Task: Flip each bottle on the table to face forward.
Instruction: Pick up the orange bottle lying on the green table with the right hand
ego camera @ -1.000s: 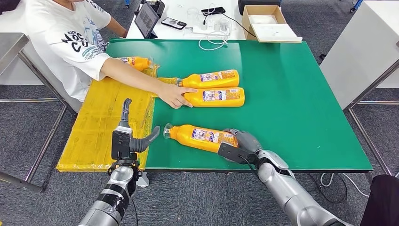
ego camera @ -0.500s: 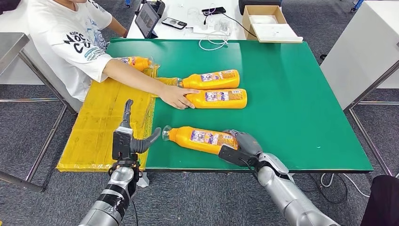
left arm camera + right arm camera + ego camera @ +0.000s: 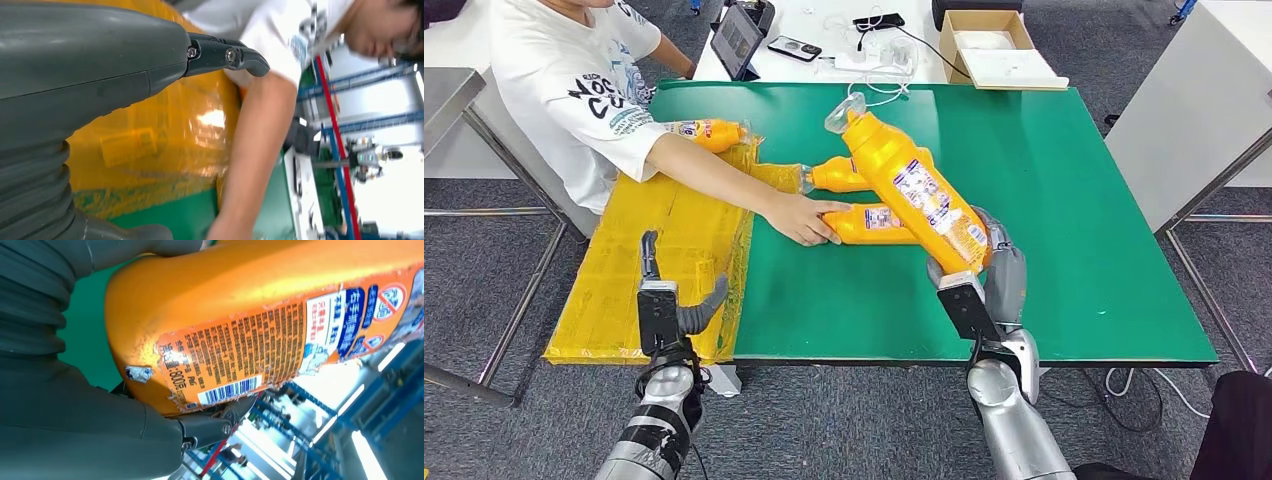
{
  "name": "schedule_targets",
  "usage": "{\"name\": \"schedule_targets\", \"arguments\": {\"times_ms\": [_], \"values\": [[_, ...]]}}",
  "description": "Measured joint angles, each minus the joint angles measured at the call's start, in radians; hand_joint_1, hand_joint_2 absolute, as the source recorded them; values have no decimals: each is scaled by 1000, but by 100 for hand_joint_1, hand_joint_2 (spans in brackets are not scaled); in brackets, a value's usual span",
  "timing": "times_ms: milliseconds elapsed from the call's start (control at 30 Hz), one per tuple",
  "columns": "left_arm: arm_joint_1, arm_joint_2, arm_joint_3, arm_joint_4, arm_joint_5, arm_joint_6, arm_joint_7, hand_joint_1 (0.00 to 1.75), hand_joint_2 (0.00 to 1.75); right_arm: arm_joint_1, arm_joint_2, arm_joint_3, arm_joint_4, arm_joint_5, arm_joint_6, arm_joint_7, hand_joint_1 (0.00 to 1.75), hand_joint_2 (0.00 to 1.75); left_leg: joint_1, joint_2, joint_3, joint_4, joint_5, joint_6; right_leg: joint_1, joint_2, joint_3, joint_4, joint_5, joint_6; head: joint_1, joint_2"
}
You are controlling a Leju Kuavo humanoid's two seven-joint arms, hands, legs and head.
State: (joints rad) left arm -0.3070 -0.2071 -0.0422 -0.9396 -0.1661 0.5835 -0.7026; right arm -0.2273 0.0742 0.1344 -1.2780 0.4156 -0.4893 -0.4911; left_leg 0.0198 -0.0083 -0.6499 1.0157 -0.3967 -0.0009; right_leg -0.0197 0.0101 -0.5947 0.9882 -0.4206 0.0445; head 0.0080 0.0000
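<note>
Landmark: the green tabletop (image 3: 1064,210); all places are given from it
Right hand (image 3: 994,268): above the tabletop's near edge; its fingers (image 3: 1007,262) wrap the base of the raised bottle (image 3: 911,183)
Raised bottle: orange, lifted clear of the tabletop, tilted with its clear cap pointing up and away toward the far edge; the right wrist view shows the label side with barcode and small print (image 3: 250,350)
Second bottle (image 3: 879,224): lies flat near the tabletop's middle, partly behind the raised bottle; a person's hand (image 3: 802,217) rests on its neck end
Third bottle (image 3: 842,175): lies flat just beyond the second one, cap toward the tabletop's left edge
Fourth bottle (image 3: 709,132): lies on the yellow sheet (image 3: 639,270) off the tabletop's left edge, by the person's arm
Left hand (image 3: 664,305): over the yellow sheet, off the tabletop's near left corner; fingers spread apart, holding nothing
Person (image 3: 574,80): seated at the tabletop's far left corner, in a white printed shirt
</note>
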Motion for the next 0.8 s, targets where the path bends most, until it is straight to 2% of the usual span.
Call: {"name": "schedule_targets", "arguments": {"times_ms": [100, 200, 267, 400, 500, 600, 800], "values": [[15, 0, 6, -32, 37, 5, 0, 0, 175, 11, 16, -21, -24, -23, -18, -14, 168, 175, 0, 0, 0, 0, 0, 0, 0, 0, 0, 0, 0, 0, 0, 0], [18, -1, 21, -34, 102, -95, 9, 0, 175, 19, 27, -37, -43, -33, -28, -23, 164, 175, 0, 0, 0, 0, 0, 0, 0, 0, 0, 0, 0, 0, 0, 0], [16, -5, 28, -19, 159, -248, 50, 0, 175, 27, 31, -42, -57, -32, -29, -42, 166, 175, 0, 0, 0, 0, 0, 0, 0, 0, 0, 0, 0, 0, 0, 0], [14, -24, 25, 11, 310, -659, 188, 0, 175, 56, 40, -44, -78, -28, -14, -117, 170, 175, 0, 0, 0, 0, 0, 0, 0, 0, 0, 0, 0, 0, 0, 0], [19, -35, -9, 3, 421, -865, 273, 0, 175, 81, 56, -36, -80, -20, -5, -176, 170, 175, -1, 0, 0, 0, 0, 0, 0, 0, 0, 0, 0, 0, 0, 0], [29, -37, -56, -22, 497, -949, 320, 0, 175, 101, 73, -17, -80, -6, -6, -202, 166, 175, 0, 0, -1, 0, 0, 0, 0, 0, -1, 0, 0, 0, 0, 0], [47, -37, -123, -60, 592, -1017, 339, 0, 175, 127, 81, 55, -76, 30, -29, -206, 164, 175, 0, 0, -1, 0, 0, 0, 0, 0, -1, 0, 0, 0, 0, 0]]}}
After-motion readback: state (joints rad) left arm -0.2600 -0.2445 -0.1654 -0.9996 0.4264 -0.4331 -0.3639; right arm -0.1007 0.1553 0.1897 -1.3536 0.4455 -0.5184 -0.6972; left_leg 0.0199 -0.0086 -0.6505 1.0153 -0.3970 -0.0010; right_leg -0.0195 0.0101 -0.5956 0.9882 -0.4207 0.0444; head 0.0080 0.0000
